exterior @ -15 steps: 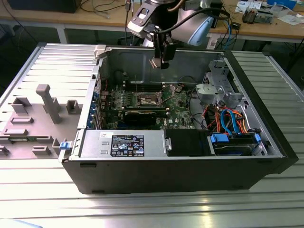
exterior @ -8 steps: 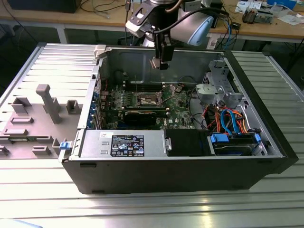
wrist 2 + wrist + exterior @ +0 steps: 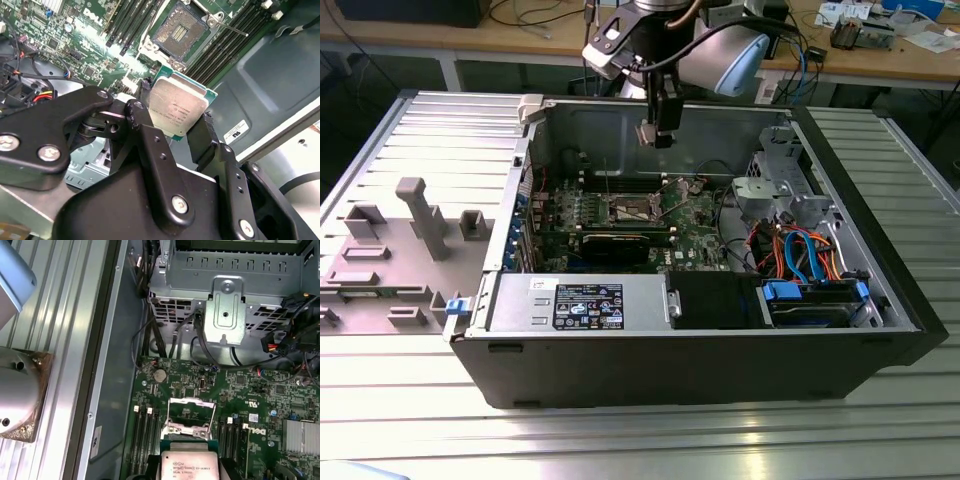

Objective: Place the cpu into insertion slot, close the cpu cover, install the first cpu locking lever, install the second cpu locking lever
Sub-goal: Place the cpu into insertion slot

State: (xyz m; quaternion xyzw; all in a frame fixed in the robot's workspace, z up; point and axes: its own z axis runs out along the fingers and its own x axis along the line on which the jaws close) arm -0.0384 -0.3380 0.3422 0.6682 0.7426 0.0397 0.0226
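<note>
Claw (image 3: pixel 174 114) grips the cpu (image 3: pixel 180 100) by its edges over the empty insertion slot (image 3: pixel 175 32); cpu cover (image 3: pixel 192 401) stands open, nothing installed yet.

Ribbed aluminium table (image 3: pixel 620 445), open black computer case (image 3: pixel 720 370) lying on it, grey fixture plate (image 3: pixel 380 275) at the exterior view's left

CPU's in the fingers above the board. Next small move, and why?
Likely a small lateral shift to centre the cpu over the insertion slot before descending. The gripper is shut on the chip by its edges, well above the motherboard in the exterior view, and in the second wrist view the slot appears offset from the chip, its dark centre exposed.
</note>
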